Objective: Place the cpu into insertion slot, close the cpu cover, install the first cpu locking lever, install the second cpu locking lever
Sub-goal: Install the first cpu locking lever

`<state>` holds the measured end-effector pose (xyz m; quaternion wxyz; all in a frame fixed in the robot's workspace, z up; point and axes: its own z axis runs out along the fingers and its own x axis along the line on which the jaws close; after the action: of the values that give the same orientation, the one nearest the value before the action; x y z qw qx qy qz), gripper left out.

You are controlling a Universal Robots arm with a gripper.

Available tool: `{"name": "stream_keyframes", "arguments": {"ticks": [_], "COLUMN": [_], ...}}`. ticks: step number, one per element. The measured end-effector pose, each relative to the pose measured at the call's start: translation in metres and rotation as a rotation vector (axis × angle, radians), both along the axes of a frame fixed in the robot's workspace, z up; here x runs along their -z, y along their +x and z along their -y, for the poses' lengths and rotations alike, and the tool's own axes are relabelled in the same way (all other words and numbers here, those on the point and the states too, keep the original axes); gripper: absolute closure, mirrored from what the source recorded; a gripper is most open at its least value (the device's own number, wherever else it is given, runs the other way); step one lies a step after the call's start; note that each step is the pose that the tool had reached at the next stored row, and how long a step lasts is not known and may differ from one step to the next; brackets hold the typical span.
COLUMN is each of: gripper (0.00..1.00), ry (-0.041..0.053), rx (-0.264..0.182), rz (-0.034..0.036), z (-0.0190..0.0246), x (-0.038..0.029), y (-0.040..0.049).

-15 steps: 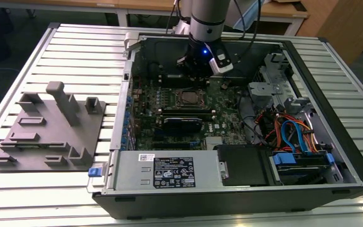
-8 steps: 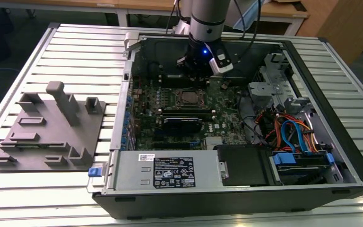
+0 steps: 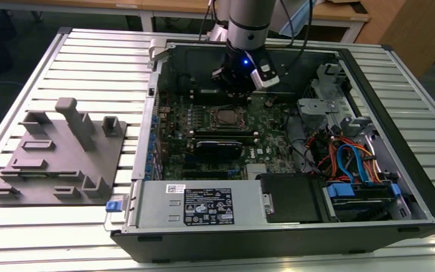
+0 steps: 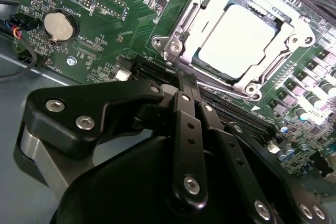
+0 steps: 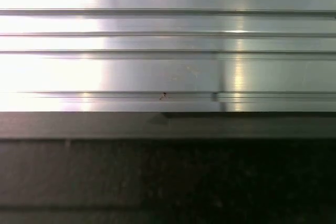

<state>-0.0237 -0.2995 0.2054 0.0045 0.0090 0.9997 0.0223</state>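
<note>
Hand (image 4: pixel 185 85) beside socket, cpu (image 4: pixel 239 38) seated

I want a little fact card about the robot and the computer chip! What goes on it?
place: open computer case lying on a slatted metal table
cpu: pale square chip sitting in its slot on the green motherboard
cpu cover: grey metal frame lying around the chip
gripper: fingers shut, holding nothing, close beside the slot
nearby: grey parts tray at the exterior view's left
</note>
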Motion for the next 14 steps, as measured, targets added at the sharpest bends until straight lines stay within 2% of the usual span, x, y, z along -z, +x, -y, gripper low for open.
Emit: {"name": "stream_keyframes", "arguments": {"ticks": [5,14], "gripper": [0.9,0.9], "ry": [-0.0006,-0.0092], "rx": [0.0,0.0], "rz": [0.0002,0.0001], "z": [-0.0004,-0.0006], "x": [0.0006,0.0034], "y": [0.0001,0.0001]}}
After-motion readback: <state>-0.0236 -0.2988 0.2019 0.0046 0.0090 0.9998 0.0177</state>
